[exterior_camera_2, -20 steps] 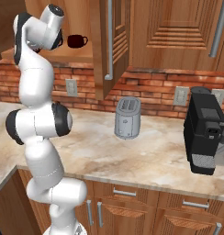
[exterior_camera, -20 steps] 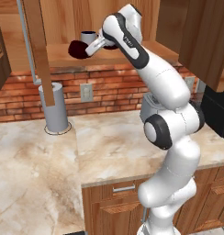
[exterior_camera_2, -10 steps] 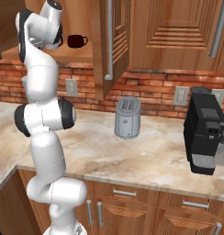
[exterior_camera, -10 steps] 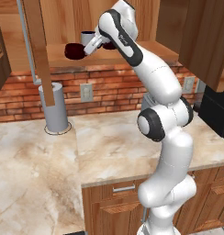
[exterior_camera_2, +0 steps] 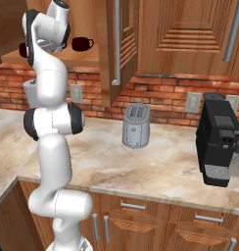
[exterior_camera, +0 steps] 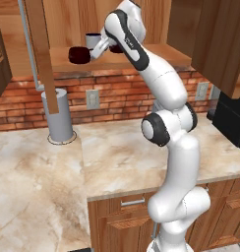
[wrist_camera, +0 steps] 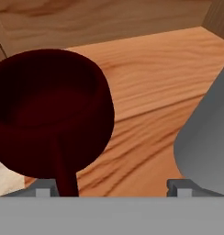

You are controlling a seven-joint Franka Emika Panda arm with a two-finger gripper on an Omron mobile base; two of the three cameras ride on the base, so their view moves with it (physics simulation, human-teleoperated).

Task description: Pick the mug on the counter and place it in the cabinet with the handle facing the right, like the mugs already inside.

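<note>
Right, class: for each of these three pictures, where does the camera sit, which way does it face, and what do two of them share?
Left base view: behind the arm's left, facing the cabinet shelf; the arm rises lower right.
Right base view: behind its right, facing the toaster and coffee machine; the arm rises lower left.
Hand view: on the hand, facing the maroon mug on the shelf.
Shared: both base views show the counter.

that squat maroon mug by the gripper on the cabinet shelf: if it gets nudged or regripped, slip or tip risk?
The maroon mug looks matte, but the fingers may slip on its curved belly. It is squat and wide on the shelf, so tipping seems unlikely. It is probably rigid and chippable, and the grey mug stands close beside it.
</note>
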